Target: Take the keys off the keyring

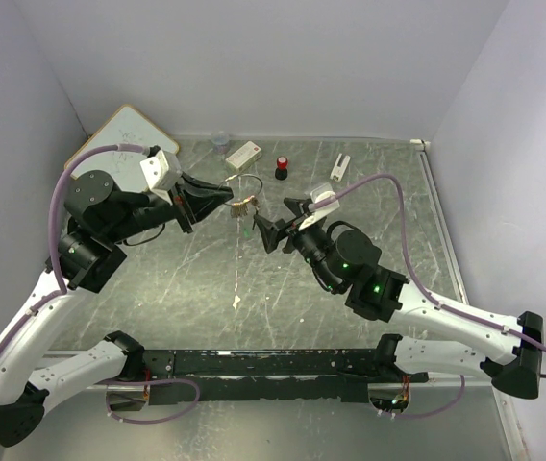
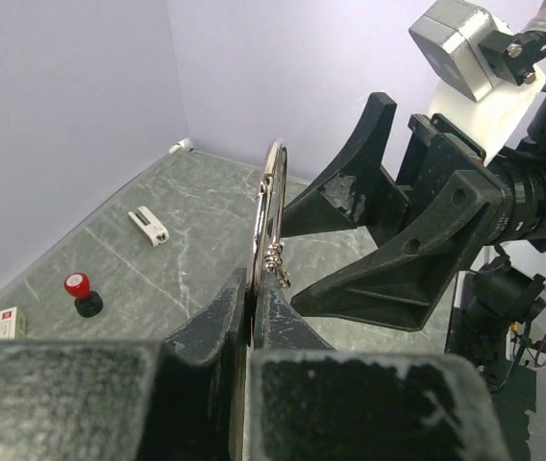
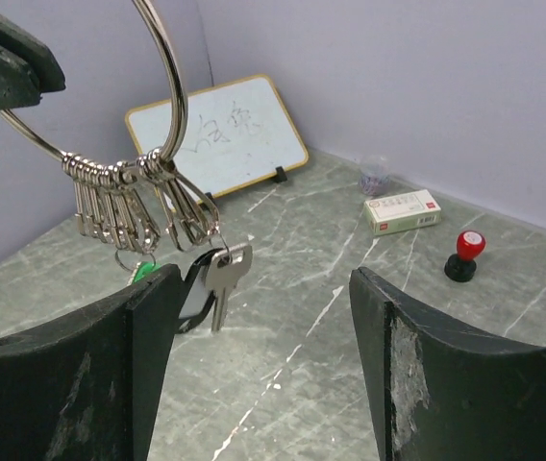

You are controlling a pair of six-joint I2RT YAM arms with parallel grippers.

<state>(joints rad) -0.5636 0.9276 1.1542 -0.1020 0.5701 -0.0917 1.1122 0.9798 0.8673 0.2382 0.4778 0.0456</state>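
My left gripper [image 1: 227, 197] is shut on the edge of a large silver keyring [image 1: 245, 185] and holds it upright above the table; the wrist view shows the ring [image 2: 271, 192] pinched between its jaws [image 2: 251, 288]. Several silver clips [image 3: 129, 192] hang on the ring [image 3: 172, 77]. Below them hang a silver key [image 3: 223, 283], a black-headed key [image 3: 188, 293] and a green-headed key [image 3: 141, 272], half hidden by my finger. My right gripper [image 1: 283, 223] is open and empty, its jaws [image 3: 263, 327] wide apart just below and right of the keys.
A small whiteboard [image 1: 124, 130] leans at the back left. A white box [image 1: 243, 154], a clear cup [image 1: 220, 142], a red-and-black knob [image 1: 281, 168] and a small white part [image 1: 340, 165] lie along the back. Walls close in on three sides.
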